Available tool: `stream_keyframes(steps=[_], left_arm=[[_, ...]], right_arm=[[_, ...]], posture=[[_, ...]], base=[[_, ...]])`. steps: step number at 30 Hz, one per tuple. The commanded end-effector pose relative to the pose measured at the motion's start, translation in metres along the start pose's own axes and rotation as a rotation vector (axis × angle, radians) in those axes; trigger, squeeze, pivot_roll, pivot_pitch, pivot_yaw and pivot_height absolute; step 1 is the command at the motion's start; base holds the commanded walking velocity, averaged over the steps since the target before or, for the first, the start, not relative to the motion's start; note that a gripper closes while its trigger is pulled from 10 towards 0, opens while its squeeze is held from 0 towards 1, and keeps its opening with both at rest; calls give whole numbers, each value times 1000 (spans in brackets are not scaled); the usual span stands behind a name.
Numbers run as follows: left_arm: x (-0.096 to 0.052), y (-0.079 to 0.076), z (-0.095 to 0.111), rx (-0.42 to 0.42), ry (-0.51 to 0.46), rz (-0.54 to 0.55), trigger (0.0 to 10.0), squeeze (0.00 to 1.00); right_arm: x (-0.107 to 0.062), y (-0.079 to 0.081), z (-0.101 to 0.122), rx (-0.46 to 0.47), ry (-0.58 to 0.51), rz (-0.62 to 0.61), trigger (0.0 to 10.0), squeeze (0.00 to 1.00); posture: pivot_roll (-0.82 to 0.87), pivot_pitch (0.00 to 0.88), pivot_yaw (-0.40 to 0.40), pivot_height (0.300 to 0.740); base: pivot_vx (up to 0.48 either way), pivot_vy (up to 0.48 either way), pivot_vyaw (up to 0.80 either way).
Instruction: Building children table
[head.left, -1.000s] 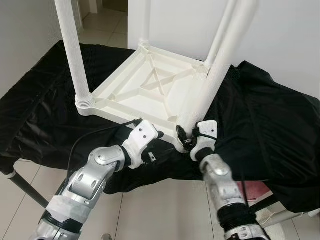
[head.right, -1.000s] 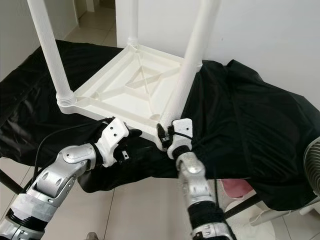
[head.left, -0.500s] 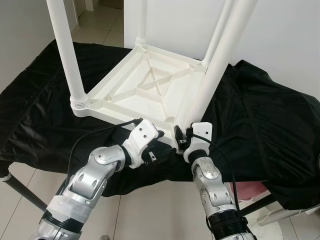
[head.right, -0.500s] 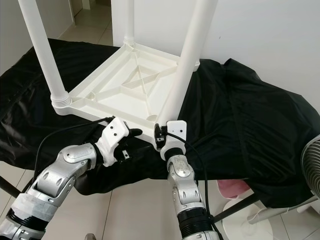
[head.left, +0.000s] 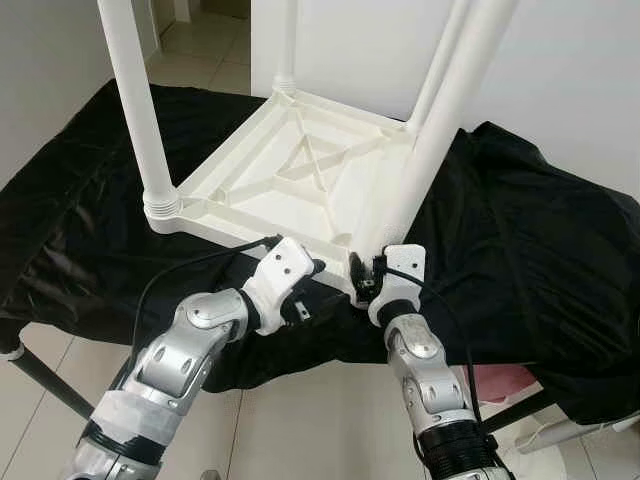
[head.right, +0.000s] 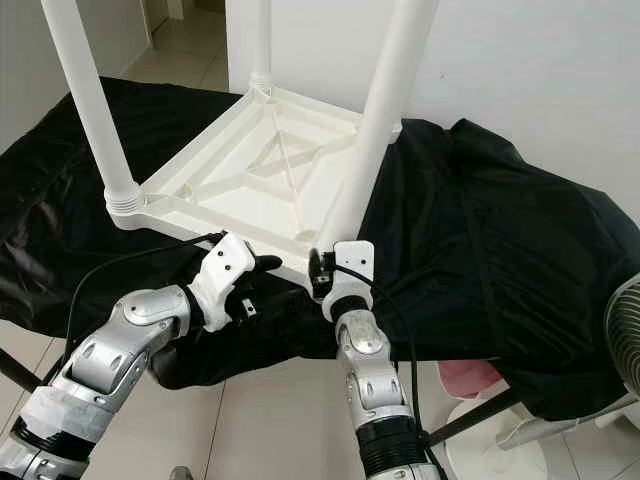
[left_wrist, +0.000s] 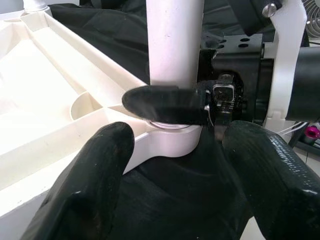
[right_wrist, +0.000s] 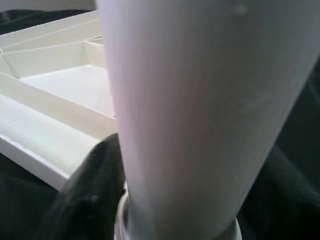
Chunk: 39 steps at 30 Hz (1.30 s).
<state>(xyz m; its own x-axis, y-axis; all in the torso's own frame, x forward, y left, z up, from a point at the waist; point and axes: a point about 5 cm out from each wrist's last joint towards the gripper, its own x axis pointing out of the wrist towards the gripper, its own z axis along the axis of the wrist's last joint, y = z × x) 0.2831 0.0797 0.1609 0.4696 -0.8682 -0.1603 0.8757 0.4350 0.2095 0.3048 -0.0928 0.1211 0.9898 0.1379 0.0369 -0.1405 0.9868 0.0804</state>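
A white plastic children's table (head.left: 300, 180) lies upside down on a black cloth (head.left: 520, 230), with several legs standing up. My right gripper (head.left: 366, 278) is shut on the base of the near right leg (head.left: 440, 120), where it meets the table's near corner socket (left_wrist: 170, 135). One of its black fingers (left_wrist: 165, 104) wraps across that leg. The leg (right_wrist: 190, 110) is very close in the right wrist view. My left gripper (head.left: 312, 290) is open just left of that corner, its fingers (left_wrist: 85, 185) spread below the table's near edge.
The black cloth covers a low stand and hangs over its front edge. A white wall rises behind. A fan (head.right: 625, 340) and a pink object (head.right: 460, 375) sit on the tiled floor at the right. The far left leg (head.left: 135, 100) stands tall.
My right gripper and the leg's base have shifted slightly left, closer to the corner socket, and the right forearm has swung under them. The left arm has barely moved.
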Motion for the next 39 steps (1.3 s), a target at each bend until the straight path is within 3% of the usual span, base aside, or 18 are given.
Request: stream_keyframes(steps=[1, 6, 13, 14, 15, 18, 20, 22, 24, 29, 32, 35, 39], left_arm=[[1, -1, 0, 13, 2, -4, 10000, 0], [2, -2, 0, 13, 1, -8, 10000, 0], [3, -3, 0, 15, 2, -12, 10000, 0], [4, -4, -1, 16, 3, -12, 10000, 0], [4, -4, -1, 16, 3, -12, 10000, 0], [4, -3, -3, 17, 5, -12, 10000, 0], [4, -3, -3, 17, 5, -12, 10000, 0], [6, -1, -4, 16, 6, -17, 10000, 0], [6, -1, -4, 16, 6, -17, 10000, 0], [11, -1, -4, 20, 5, -42, 10000, 0], [11, -1, -4, 20, 5, -42, 10000, 0], [12, 4, -2, 35, 5, -48, 10000, 0], [11, 6, -1, 43, 6, -50, 10000, 0]], right_arm=[[-7, 2, -11, 26, 43, 8, 10000, 1000], [-7, -1, -9, 18, 28, 37, 10000, 1000], [-6, -19, -2, -16, -25, 81, 10000, 1000], [-7, -24, -3, -5, -20, 104, 10000, 0], [-7, -24, -3, -5, -20, 104, 10000, 0], [-12, -44, -4, -43, -29, 195, 10000, 0], [-12, -44, -4, -43, -29, 195, 10000, 0], [-10, -52, -2, -59, -33, 270, 10000, 0], [-10, -52, -2, -59, -33, 270, 10000, 0], [-4, -55, 3, -92, -28, 438, 10000, 0], [-4, -55, 3, -92, -28, 438, 10000, 0], [8, -56, 5, -126, 1, 544, 10000, 0], [15, -55, 5, -147, 13, 572, 10000, 0]], posture=[[70, 30, -111, 740], [67, 25, -110, 740], [60, 22, -112, 740], [57, 21, -114, 740], [57, 21, -114, 740], [41, 6, -111, 740], [41, 6, -111, 740], [23, 0, -97, 740], [23, 0, -97, 740], [0, 0, -69, 740], [0, 0, -69, 740], [-5, 0, -64, 740], [-7, 0, -64, 740]], base=[[0, 0, 0], [0, 0, 0], [0, 0, 0], [0, 0, 0], [0, 0, 0], [0, 0, 0], [0, 0, 0], [0, 0, 0], [0, 0, 0], [0, 0, 0], [0, 0, 0], [0, 0, 0], [0, 0, 0]])
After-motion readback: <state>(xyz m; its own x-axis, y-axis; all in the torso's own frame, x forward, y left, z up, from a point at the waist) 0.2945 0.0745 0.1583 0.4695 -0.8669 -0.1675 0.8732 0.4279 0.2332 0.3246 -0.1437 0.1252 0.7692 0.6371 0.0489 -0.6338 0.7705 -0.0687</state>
